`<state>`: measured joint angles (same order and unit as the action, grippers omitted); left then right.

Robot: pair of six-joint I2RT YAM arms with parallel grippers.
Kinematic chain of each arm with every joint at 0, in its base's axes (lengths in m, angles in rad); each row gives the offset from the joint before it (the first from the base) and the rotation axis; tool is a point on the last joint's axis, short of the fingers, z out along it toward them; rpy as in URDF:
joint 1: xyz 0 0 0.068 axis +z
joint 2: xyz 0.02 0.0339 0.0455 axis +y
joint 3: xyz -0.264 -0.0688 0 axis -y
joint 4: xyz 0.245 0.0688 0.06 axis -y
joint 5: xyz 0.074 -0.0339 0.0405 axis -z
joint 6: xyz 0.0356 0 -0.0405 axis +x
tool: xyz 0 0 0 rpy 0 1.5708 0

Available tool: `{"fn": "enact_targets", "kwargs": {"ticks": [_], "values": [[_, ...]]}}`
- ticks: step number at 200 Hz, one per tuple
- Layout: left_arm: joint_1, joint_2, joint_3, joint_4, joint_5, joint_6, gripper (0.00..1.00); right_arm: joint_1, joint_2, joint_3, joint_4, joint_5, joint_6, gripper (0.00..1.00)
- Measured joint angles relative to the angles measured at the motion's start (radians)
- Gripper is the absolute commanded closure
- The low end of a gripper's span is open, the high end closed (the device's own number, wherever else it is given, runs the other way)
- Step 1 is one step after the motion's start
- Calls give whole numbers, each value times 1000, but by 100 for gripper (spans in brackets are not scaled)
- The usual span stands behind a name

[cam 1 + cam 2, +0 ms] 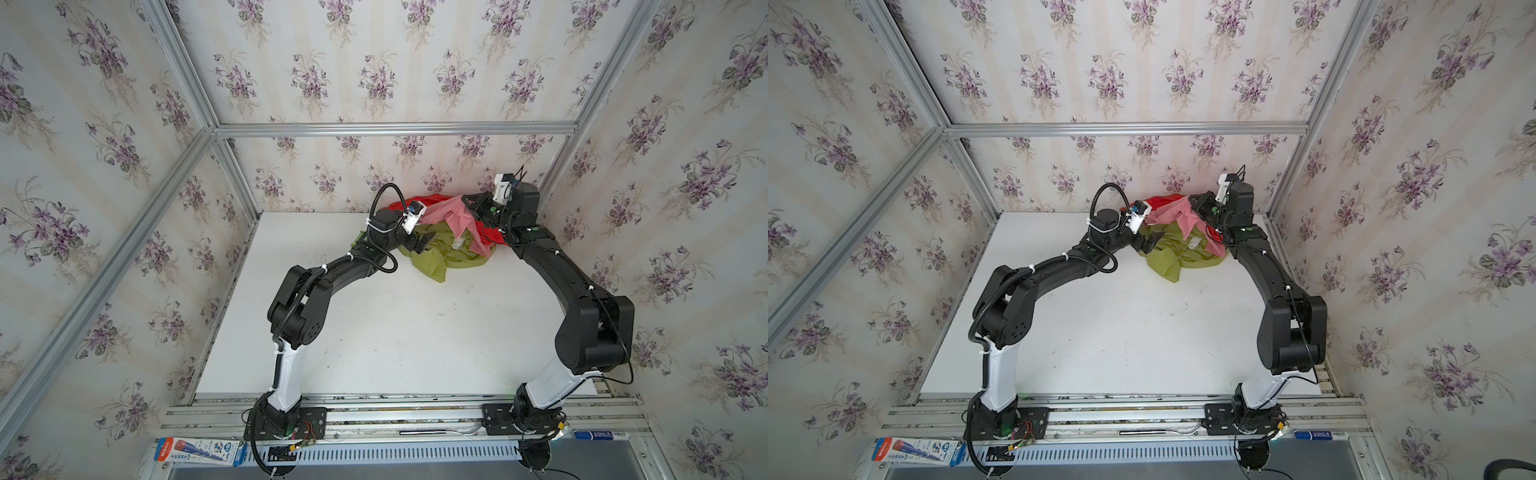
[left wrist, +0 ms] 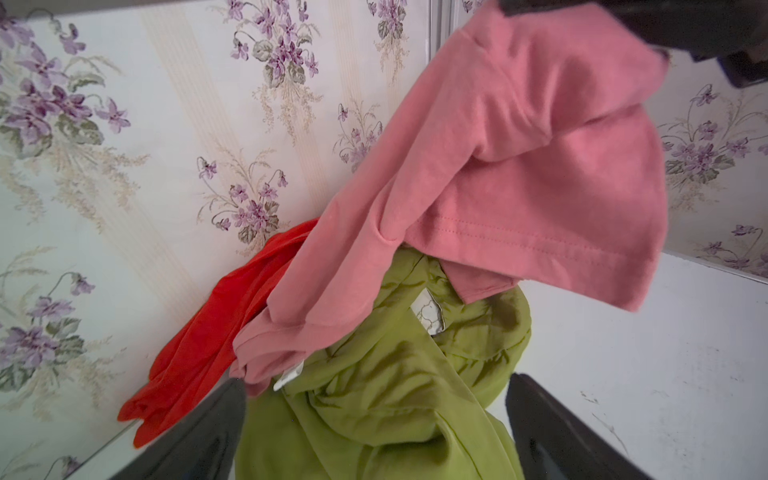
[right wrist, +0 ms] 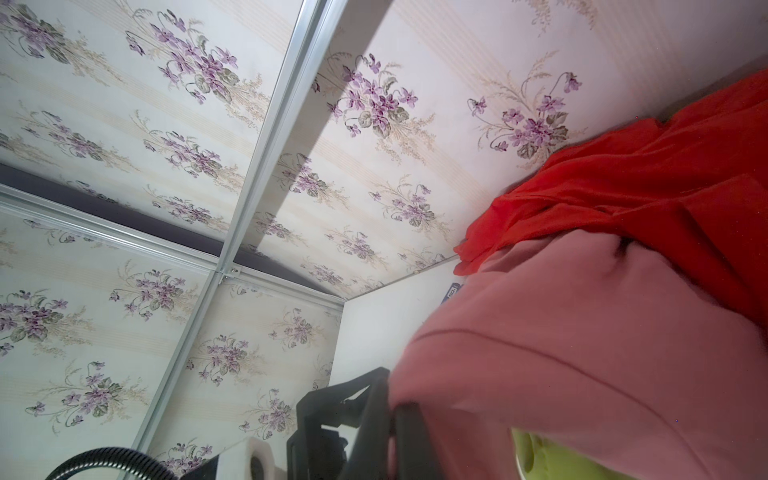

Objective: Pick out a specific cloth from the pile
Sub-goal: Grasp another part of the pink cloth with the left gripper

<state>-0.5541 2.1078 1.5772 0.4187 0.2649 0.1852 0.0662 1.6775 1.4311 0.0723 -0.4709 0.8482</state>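
Your salmon-pink cloth [image 2: 519,166] hangs half lifted from the pile [image 1: 449,249] at the worktop's [image 1: 374,332] far edge, pinched in the closed right fingers [image 1: 471,203]. Its lower end is draped on the olive-green cloth [image 2: 395,395], beside the red cloth [image 2: 199,353]. A hard pull could drag those along or slip the pinch, since the left fingers [image 2: 552,436] gape wide, pinning nothing.

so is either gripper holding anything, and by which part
The right gripper is shut on the salmon-pink soft fabric cloth, pinching a bunched fold at its raised top end. The left gripper is open and holds nothing.
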Motion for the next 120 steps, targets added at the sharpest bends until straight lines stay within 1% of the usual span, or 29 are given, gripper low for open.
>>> {"fn": "enact_targets", "kwargs": {"ticks": [43,57,72,115,120], "values": [[3,115,142,14,31,23,2,0,-22,-6,0,0,-4,100],[3,143,179,18,37,23,4,0,-29,-6,-2,0,-4,100],[4,169,215,13,42,21,9,0,-39,-8,-2,0,-4,100],[4,235,328,4,69,21,29,0,-48,-13,0,-3,-3,100],[4,241,337,-1,72,21,33,0,-48,-13,1,-3,-3,100]]}}
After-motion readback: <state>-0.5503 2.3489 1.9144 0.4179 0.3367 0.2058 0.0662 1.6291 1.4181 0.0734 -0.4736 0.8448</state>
